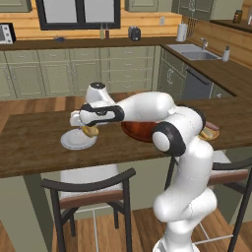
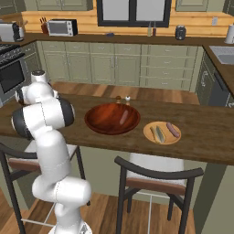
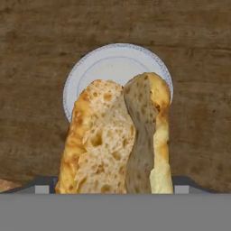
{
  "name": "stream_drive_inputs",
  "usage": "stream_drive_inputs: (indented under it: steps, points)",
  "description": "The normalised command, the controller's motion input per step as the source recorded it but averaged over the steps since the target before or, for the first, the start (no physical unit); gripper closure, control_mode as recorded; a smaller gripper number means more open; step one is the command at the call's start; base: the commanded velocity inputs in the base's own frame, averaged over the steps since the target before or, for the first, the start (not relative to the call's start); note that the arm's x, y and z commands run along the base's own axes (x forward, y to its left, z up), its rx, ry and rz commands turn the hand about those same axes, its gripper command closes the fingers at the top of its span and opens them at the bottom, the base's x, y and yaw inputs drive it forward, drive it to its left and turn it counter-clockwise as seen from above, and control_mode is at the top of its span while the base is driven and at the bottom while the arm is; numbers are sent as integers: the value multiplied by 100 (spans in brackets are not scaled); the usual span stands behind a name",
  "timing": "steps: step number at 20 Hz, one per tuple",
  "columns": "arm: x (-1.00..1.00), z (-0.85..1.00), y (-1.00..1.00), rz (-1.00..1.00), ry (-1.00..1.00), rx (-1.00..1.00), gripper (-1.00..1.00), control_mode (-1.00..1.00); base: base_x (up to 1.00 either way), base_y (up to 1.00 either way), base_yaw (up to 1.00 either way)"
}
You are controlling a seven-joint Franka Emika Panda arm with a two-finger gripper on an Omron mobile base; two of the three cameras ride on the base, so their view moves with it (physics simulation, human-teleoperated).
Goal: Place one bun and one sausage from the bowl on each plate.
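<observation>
On tan-orange plate (image 2: 162, 133): 1 bun (image 2: 158, 133), 1 sausage (image 2: 172, 130)

Bun (image 3: 115, 140): split lengthwise, golden-brown crust, pale porous crumb facing the camera, one half in shadow; stands large in the foreground, rising from the bottom edge between the fingers. Plate (image 3: 97, 67): pale grey-white, round, thin patterned rim, lying flat behind the bun, its lower part covered by it. Table (image 3: 31, 67): dark brown wood grain, carrying the plate.
</observation>
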Motion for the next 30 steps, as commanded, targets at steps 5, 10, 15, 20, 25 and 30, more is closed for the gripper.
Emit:
stream_drive_inputs:
  steps: [5,10,15,20,25,30]
  points:
    - [46,-20,57,-10,1,-4,100,-100,0,0,0]
    - [37,-39,38,-12,7,-4,100,-100,0,0,0]
    - [31,-43,15,-11,6,0,100,-100,0,0,0]
    - [24,-52,0,-9,5,0,-100,-100,0,0,0]
    - [45,-39,-1,-3,1,0,-100,-100,0,0,0]
    - [33,0,0,0,0,0,-100,-100,0,0,0]
